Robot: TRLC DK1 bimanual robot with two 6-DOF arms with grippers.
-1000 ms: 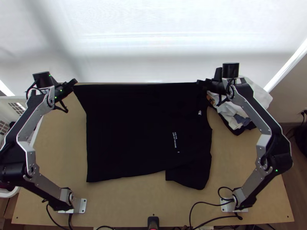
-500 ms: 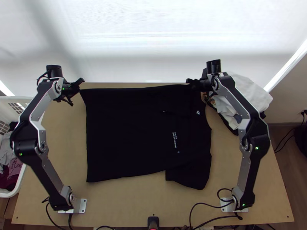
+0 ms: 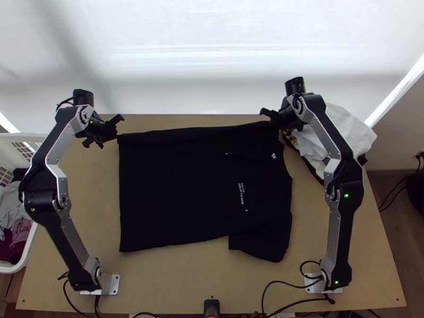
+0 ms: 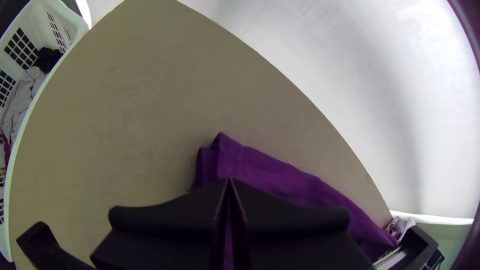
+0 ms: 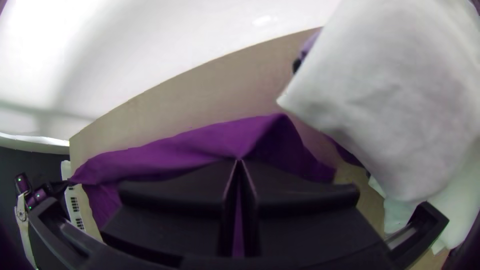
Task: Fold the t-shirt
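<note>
The black t-shirt (image 3: 180, 185) lies spread sideways on the table, its far edge drawn between the two grippers and a sleeve at its near right. At its far left corner is my left gripper (image 3: 115, 130), shut on the cloth. My right gripper (image 3: 271, 121) is shut on the far edge near the right end. In the left wrist view, the shirt (image 4: 280, 175) looks purple, with a corner just beyond the left gripper (image 4: 228, 182). The right wrist view shows a raised fold of the shirt (image 5: 200, 142) at the right gripper (image 5: 239, 162).
A heap of white and dark cloths (image 3: 342, 130) is close beside the right gripper at the far right. Along the table's left edge stands a white laundry basket (image 3: 29, 249) holding clothes. Bare tabletop (image 3: 175, 275) runs along the near side.
Both grippers have moved inward, the left to the right and the right to the left. The shirt's far edge has come with them toward the near side, most at the left.
</note>
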